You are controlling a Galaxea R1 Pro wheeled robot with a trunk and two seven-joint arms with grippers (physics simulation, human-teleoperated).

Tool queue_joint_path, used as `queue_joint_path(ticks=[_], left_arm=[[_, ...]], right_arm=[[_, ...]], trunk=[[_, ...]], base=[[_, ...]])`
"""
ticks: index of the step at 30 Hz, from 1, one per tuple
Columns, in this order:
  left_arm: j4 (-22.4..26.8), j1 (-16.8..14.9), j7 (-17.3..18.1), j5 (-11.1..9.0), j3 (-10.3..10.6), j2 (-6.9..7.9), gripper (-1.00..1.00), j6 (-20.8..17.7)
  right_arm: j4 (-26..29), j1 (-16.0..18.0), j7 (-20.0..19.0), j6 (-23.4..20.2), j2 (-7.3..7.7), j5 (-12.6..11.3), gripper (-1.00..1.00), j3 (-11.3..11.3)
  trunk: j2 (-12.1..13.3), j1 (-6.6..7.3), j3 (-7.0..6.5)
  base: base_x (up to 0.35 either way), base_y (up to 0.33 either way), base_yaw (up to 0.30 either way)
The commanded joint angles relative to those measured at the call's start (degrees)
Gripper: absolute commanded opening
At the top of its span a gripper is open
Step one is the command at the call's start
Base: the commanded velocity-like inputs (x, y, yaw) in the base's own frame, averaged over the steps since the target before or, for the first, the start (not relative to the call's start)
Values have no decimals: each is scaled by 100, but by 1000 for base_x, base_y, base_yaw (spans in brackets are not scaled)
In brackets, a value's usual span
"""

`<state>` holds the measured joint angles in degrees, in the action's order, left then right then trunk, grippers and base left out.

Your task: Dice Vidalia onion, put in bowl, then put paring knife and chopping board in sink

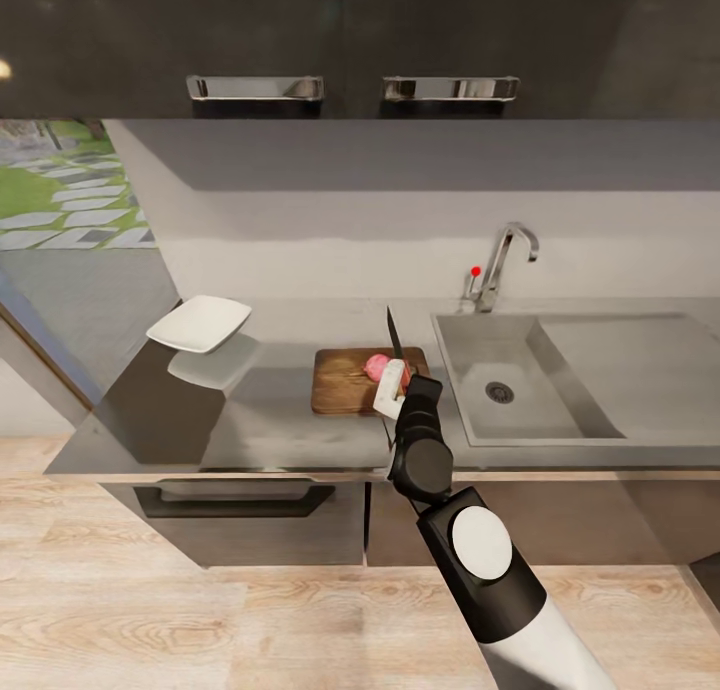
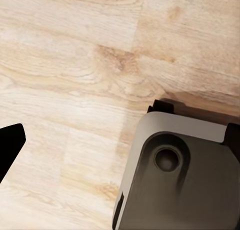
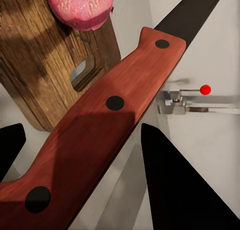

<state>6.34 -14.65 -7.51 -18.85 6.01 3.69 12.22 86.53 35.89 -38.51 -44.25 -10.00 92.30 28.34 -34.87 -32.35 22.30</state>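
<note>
Item 1, right gripper point(image 1: 392, 388): my right arm reaches over the front edge of the desk point(image 1: 260, 410); its fingers point(image 3: 180, 185) are pinching the paring knife point(image 3: 100, 125) by its reddish riveted handle. In the head view the dark blade point(image 1: 393, 336) points up and away from me, above the right end of the board.

Item 2, chopping board point(image 1: 350, 380): dark wood-grain, lying flat on the desk just left of the sink. Its slot handle hole point(image 3: 84, 72) shows in the right wrist view, close beside the knife handle.

Item 3, Vidalia onion point(image 1: 377, 366): pinkish-red bulb resting on the board's right portion, just beside the knife and my gripper.

Item 4, sink point(image 1: 470, 410): grey basin with dark round drain point(image 1: 499, 392), drainboard to its right, chrome faucet point(image 1: 505, 260) with red-tipped lever point(image 1: 475, 270) behind.

Item 5, bowl point(image 1: 200, 322): white, squarish, on the desk's far left, well apart from the board.

Item 6, left gripper: my left wrist view shows two dark fingertips point(image 2: 9, 145) over the wooden floor point(image 2: 75, 65), beside the robot's grey base point(image 2: 185, 180). These fingers are spread wide apart.
</note>
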Motion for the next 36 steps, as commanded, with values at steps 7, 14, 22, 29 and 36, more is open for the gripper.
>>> queue_joint_path(ticks=[7, 14, 22, 29, 36], left_arm=[[-1, -3, -23, -40, 50, 0, 100, 12], [-1, -3, -23, -40, 50, 0, 100, 10], [-1, -3, -23, -40, 50, 0, 100, 11], [-1, -3, -23, -40, 50, 0, 100, 10], [-1, -3, -23, -40, 50, 0, 100, 10]], right_arm=[[0, 6, -60, -8, 0, 68, -100, 32], [-76, 6, -60, -5, 0, 68, -100, 322], [-278, 6, -60, -5, 0, 68, -100, 391], [-343, 6, -58, -5, 0, 63, -100, 384], [-346, 6, -38, -11, 0, 60, -100, 375]], trunk=[[-289, -156, 133], [-570, -309, 259], [-891, -485, 403], [-1171, -639, 528], [-1452, -793, 654]], base=[[0, 0, 0], [0, 0, 0], [0, 0, 0], [0, 0, 0], [0, 0, 0]])
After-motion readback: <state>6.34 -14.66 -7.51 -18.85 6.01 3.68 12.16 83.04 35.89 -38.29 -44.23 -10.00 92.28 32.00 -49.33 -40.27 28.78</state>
